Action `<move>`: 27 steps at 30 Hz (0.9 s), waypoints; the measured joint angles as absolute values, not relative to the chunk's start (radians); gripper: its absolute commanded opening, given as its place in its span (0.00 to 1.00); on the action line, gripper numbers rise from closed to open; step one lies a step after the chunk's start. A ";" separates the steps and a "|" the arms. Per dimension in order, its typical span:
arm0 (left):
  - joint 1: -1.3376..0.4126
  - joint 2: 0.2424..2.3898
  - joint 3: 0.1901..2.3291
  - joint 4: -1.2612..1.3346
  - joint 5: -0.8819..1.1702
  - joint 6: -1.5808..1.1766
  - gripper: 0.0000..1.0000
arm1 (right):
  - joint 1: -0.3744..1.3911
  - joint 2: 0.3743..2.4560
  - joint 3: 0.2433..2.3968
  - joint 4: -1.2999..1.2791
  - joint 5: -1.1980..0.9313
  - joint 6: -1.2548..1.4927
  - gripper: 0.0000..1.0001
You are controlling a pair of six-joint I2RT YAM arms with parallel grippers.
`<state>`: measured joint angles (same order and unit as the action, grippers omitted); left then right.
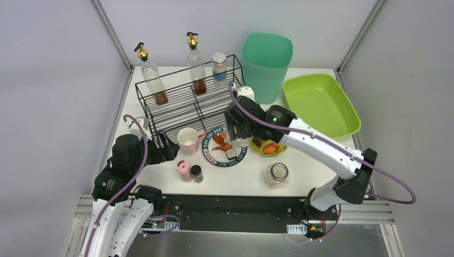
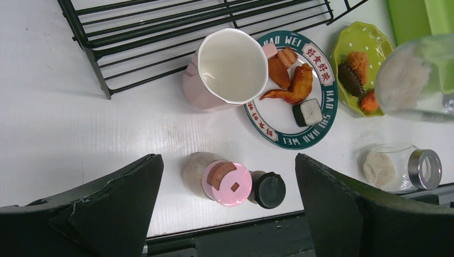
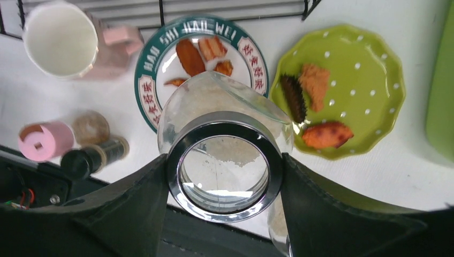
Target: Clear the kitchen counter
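**A:** Tabletop point(image 1: 235, 178) is spread beneath both hands, crowded with dishes. What is held?

**B:** A glass jar point(image 3: 225, 107) is clamped in the right hand point(image 3: 222, 160). The left hand point(image 2: 227, 160) is spread wide, empty. The jar is best carried level, clear of the plate point(image 3: 145, 88) beneath, probably to the rack point(image 1: 184, 110) beyond.

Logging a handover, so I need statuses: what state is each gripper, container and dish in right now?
left gripper: open, empty
right gripper: shut on glass jar
glass jar: lidded, held above kitchen counter
second jar: lidded, resting on kitchen counter
pink mug: upright, empty
round plate: holds food
green dotted dish: holds food
lime tray: empty
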<state>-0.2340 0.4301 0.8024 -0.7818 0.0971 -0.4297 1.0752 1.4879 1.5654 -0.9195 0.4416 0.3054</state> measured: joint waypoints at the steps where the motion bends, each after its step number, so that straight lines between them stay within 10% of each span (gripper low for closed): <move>1: -0.234 0.430 0.802 -0.782 0.097 -0.430 0.99 | 1.060 1.510 1.609 -0.928 0.441 0.291 0.00; 17: -0.234 0.430 0.802 -0.782 0.097 -0.430 0.99 | 0.824 1.977 2.335 -1.004 0.361 0.149 0.00; 27: -0.234 0.430 0.802 -0.782 0.102 -0.430 0.99 | 0.760 2.088 2.372 -0.991 0.308 0.146 0.10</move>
<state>-0.2340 0.4301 0.8024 -0.7818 0.1020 -0.4297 0.7597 2.0880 2.3718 -0.9905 0.3077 0.1459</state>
